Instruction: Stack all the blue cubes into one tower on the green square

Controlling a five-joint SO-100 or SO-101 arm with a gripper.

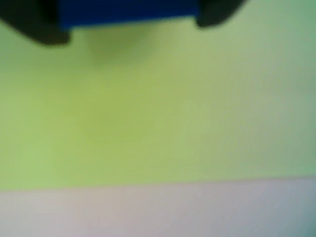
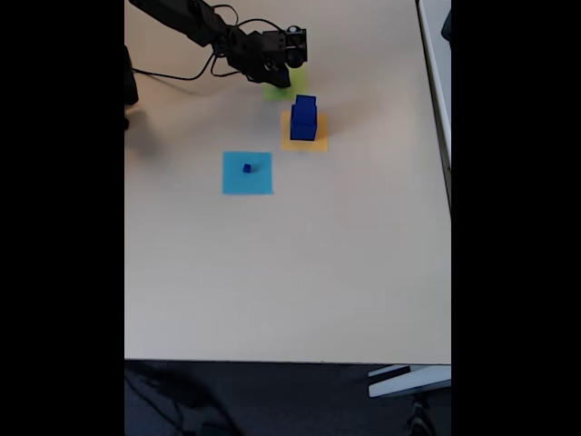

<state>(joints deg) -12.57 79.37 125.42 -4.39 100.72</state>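
In the wrist view a blue cube (image 1: 128,11) sits between my black fingers (image 1: 47,29) at the top edge, just over the green square (image 1: 148,113). My gripper (image 1: 131,23) is shut on it; the picture is blurred. In the fixed view the gripper (image 2: 278,80) hangs over the green square (image 2: 283,92) at the table's far side, and the arm hides the held cube. Two more blue cubes (image 2: 303,118) stand stacked on an orange-yellow square (image 2: 313,143) just beside it. A tiny blue cube (image 2: 247,167) rests on a light blue square (image 2: 247,177).
The arm (image 2: 195,20) reaches in from the upper left of the fixed view, with black cables (image 2: 168,74) lying on the table behind it. The beige table (image 2: 290,272) has wide bare room toward its near edge. The stacked pair stands close to the gripper's right.
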